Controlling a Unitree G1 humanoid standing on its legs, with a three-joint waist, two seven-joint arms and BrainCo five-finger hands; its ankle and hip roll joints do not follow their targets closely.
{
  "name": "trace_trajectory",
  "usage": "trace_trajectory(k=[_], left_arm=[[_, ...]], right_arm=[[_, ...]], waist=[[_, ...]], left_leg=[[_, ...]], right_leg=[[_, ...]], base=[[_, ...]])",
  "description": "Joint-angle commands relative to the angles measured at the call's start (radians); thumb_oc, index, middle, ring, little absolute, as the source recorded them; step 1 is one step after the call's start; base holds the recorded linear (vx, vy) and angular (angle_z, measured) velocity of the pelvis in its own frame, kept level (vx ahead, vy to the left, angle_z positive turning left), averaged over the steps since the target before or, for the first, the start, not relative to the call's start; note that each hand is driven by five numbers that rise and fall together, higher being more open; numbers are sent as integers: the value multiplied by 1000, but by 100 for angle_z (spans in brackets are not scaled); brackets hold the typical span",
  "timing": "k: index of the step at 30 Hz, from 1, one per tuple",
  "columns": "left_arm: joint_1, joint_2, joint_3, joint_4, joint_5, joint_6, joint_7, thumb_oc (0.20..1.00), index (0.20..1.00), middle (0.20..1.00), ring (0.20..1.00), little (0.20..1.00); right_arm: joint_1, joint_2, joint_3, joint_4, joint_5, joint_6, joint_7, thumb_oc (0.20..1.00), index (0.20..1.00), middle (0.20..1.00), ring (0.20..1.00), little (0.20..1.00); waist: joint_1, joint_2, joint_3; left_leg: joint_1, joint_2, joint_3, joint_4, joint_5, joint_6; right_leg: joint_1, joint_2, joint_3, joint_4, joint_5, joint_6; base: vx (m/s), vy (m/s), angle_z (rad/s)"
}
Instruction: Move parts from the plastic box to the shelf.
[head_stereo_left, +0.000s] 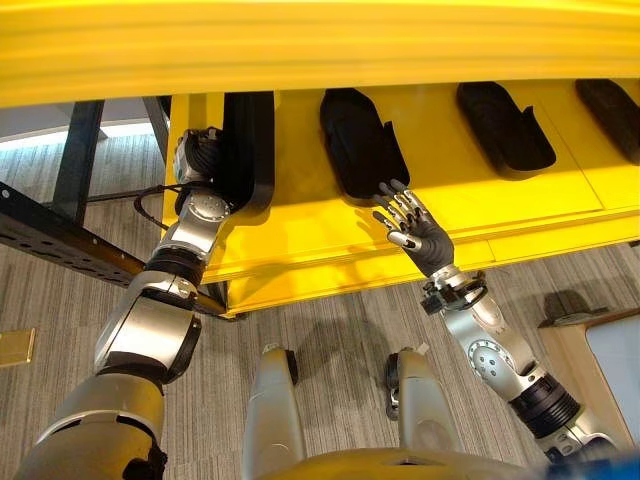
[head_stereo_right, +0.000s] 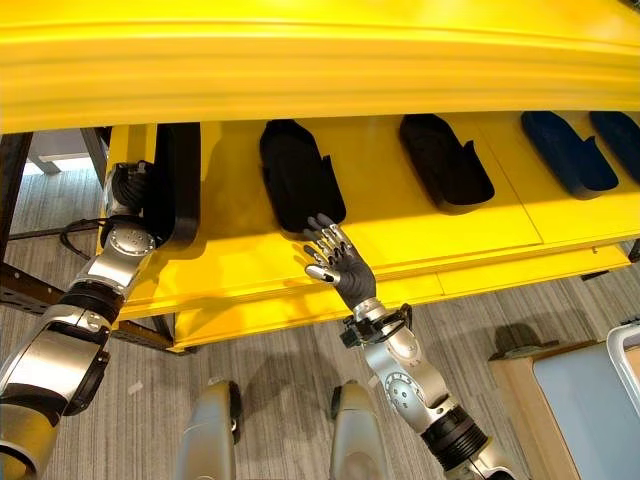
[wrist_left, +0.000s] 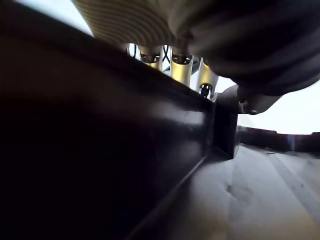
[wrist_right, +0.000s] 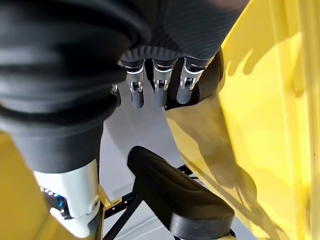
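Right hand hovers with fingers spread and relaxed, holding nothing, over the near edge of the yellow shelf, just short of the second black part. Left hand is at the shelf's left end against the first black part, a long dark piece standing on edge; in the left wrist view its fingers reach over the part's top edge, and they clamp it. Further parts lie flat on the shelf to the right, a black one at mid-shelf and two blue ones beyond, well apart from each other with bare yellow between. Grey carpet floor lies beneath. A black frame stands left of the shelf.
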Motion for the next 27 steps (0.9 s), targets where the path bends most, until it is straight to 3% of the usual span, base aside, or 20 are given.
trace_trajectory(k=[1,11,13,27], left_arm=[[-108,5,11,67,-61,-45,1,200,200,200,200,200],[-170,34,-9,166,-54,-15,-24,200,200,200,200,200],[-174,44,-15,177,-37,-8,-24,200,200,200,200,200],[-219,155,-79,218,94,23,-20,200,200,200,200,200]], right_arm=[[36,-10,4,-74,11,-63,15,1000,1000,1000,1000,1000],[43,-28,-10,-83,24,-67,18,1000,1000,1000,1000,1000],[41,-31,-9,-88,26,-68,19,1000,1000,1000,1000,1000],[22,-52,-26,-109,26,-78,34,1000,1000,1000,1000,1000]], waist=[[18,6,-95],[17,9,-112],[20,10,-110],[29,8,-99]], left_leg=[[0,14,-11,-3,13,25],[-125,6,-20,68,8,33],[-131,9,-23,89,-25,29],[-172,9,-24,100,-25,32]], right_leg=[[-82,32,-4,-20,125,-47],[-206,28,-4,52,107,-51],[-213,30,2,74,80,-42],[-260,30,14,83,74,-42]], base=[[0,0,0],[-18,2,1],[58,2,3],[4,0,0]])
